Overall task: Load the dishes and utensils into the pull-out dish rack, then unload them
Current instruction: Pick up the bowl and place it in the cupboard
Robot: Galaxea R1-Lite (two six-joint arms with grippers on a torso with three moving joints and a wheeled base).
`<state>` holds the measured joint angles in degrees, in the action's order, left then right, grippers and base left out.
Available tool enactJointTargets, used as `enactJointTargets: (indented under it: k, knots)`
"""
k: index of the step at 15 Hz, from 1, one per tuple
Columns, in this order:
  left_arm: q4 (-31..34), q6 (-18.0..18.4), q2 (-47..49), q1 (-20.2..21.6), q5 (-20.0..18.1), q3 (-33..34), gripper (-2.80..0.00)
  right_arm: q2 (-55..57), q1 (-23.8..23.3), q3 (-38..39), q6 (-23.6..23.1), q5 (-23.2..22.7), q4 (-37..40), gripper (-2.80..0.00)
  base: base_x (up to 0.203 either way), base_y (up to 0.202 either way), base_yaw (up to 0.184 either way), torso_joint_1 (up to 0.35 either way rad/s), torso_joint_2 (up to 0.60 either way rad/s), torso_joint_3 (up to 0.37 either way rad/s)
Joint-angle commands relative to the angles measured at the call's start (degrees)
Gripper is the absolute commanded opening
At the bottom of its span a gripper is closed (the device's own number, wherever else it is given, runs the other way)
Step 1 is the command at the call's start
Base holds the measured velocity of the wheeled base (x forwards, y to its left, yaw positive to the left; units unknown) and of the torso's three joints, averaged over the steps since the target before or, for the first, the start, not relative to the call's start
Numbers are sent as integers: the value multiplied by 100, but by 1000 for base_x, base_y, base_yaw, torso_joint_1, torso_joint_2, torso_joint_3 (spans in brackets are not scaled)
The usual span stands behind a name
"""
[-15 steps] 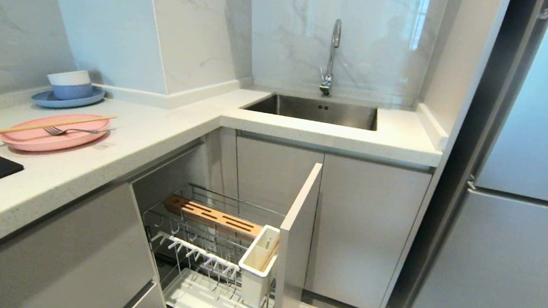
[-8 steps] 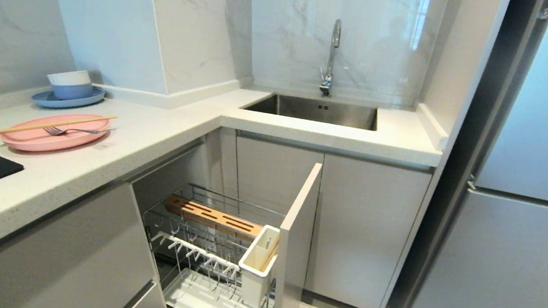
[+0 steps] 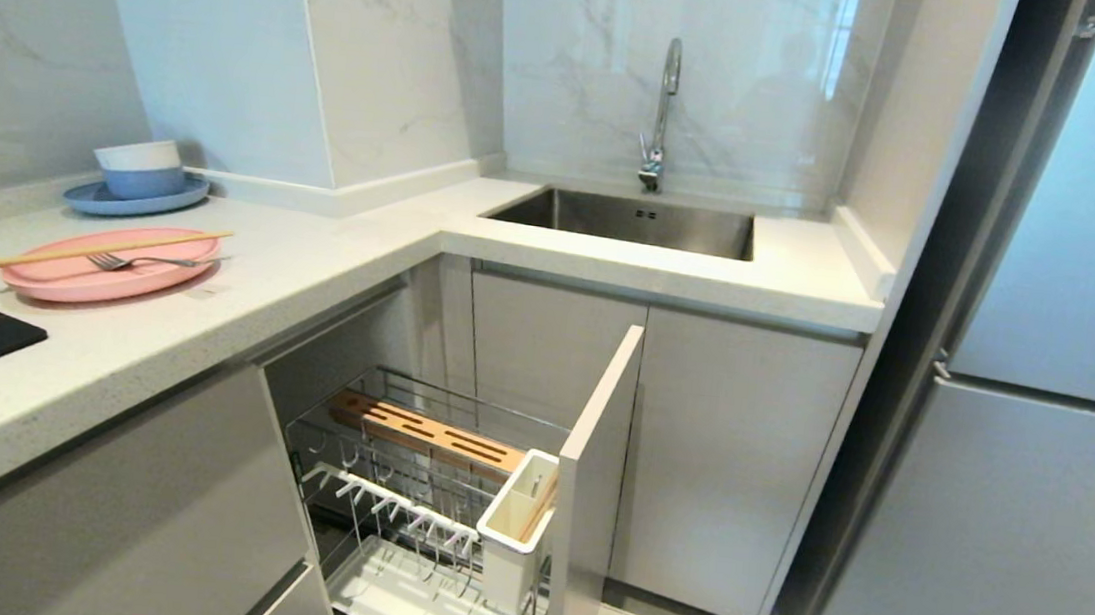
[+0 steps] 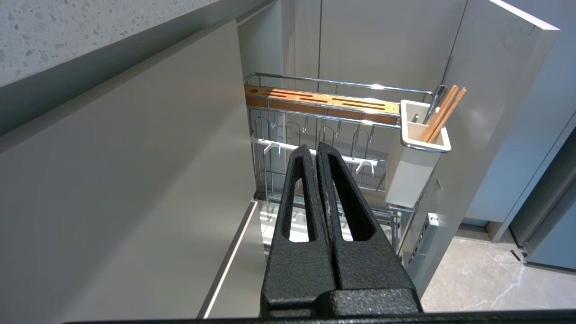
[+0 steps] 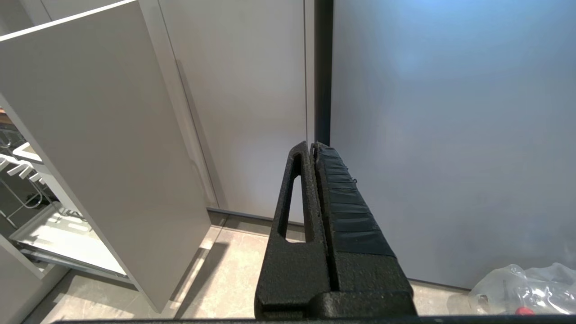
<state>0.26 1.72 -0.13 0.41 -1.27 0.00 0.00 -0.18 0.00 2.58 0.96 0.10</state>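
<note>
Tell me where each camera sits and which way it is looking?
Head view: up high, looking down at the counter, sink and pull-out dish rack; no arms show.
Left wrist view: behind the shut left gripper, facing the rack and its utensil caddy.
Right wrist view: behind the shut right gripper, facing cabinet doors and floor.
Shared: all three show the rack's front panel.

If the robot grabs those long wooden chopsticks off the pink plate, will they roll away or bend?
The chopsticks look like stiff, thin wood, so they probably won't bend. They lie across the pink plate with both ends past its rim, so a nudge could likely roll or slide them off. Being slim, they're probably light and may slip in a claw.
</note>
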Motion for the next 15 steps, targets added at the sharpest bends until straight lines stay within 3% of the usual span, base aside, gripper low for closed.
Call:
enactJointTargets:
  k: [1, 6, 15]
  knots:
    - [1, 4, 5, 2, 4, 0, -280, 0, 1, 9, -1, 0, -1, -280, 0, 0, 0, 0, 0, 0]
    - [-8, 13, 5, 2, 4, 0, -280, 0, 1, 9, -1, 0, -1, -280, 0, 0, 0, 1, 1, -43]
    - [-8, 4, 5, 2, 4, 0, -280, 0, 1, 9, 2, 0, -1, -280, 0, 0, 0, 2, 2, -192]
